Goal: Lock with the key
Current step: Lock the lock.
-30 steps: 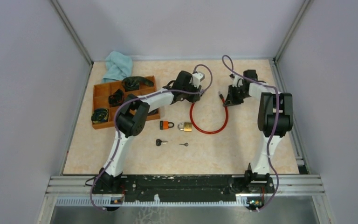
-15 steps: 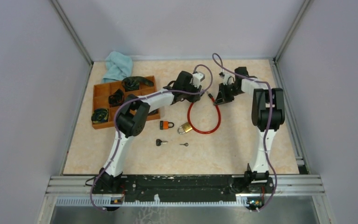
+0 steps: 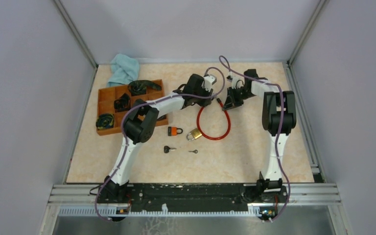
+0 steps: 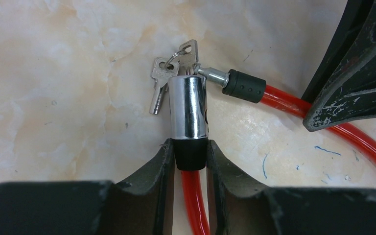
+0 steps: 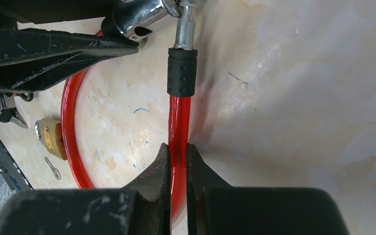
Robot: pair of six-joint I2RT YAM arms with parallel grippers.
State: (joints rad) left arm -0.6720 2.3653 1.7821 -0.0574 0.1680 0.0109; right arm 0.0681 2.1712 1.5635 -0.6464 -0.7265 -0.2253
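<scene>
The left tool [image 4: 190, 149] is clamped on the black collar of the chrome lock barrel [image 4: 188, 107], steadying it so the pin [image 5: 184, 29] can enter. The right tool [image 5: 177, 152], closed on the red cable [image 5: 178, 117], aims that pin. Two ringed keys [image 4: 159, 83] sit at the barrel's end. The surface [image 3: 235, 156] carries two padlocks — orange padlock [image 3: 175, 130], brass padlock [image 3: 194, 133] — and two loose keys [image 3: 169, 149].

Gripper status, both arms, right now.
Left gripper: closed on the base of the chrome lock barrel.
Right gripper: closed on the red cable, behind its pin end.
</scene>
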